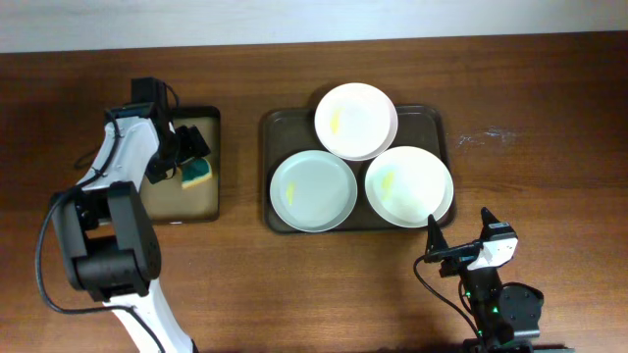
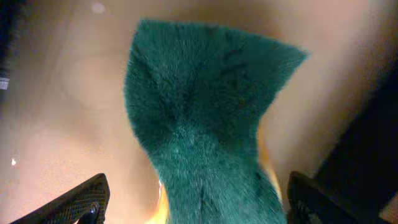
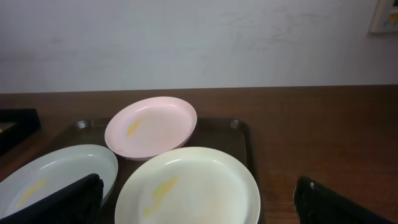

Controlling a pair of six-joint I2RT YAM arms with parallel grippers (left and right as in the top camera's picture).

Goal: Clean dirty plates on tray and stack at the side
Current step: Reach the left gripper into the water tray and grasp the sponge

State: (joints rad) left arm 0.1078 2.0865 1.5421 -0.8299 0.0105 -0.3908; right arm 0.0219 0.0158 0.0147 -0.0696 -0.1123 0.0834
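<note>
I can read no writing from here. The one candidate is a pale framed thing point(image 3: 387, 15) on the wall point(image 3: 186, 43) in the upper right corner of the right wrist view, cut off by the frame edge and too small to make out.

My left hand point(image 1: 188, 152) hangs over the black-rimmed basin point(image 1: 218, 157) at the left of the overhead frame. In its wrist view the fingers point(image 2: 84, 199) sit spread at the two lower corners, and the green sponge point(image 2: 199, 106) fills the space between them. I see a gap on each side, so it pinches nothing. A yellow layer shows at the sponge's lower edges. From overhead the sponge lies on the basin's tan floor.

My right hand point(image 1: 459, 230) is at the lower right of the overhead frame, over bare desk point(image 1: 549, 98) just below the tray point(image 1: 280, 127), fingers wide apart and empty.

The plates are all on the dark tray at frame centre. The upper plate point(image 1: 355, 120) overlaps the rims of the two below it and hangs over the tray's top rim. The lower-left plate point(image 1: 313, 189) lies inside the tray. The lower-right plate point(image 1: 408, 185) juts slightly past the tray's right rim. Each shows a yellowish smear in the right wrist view.

The desk is dark brown wood grain, with pale scuffs at the upper right of the overhead frame. A plain whitish wall runs behind it.
</note>
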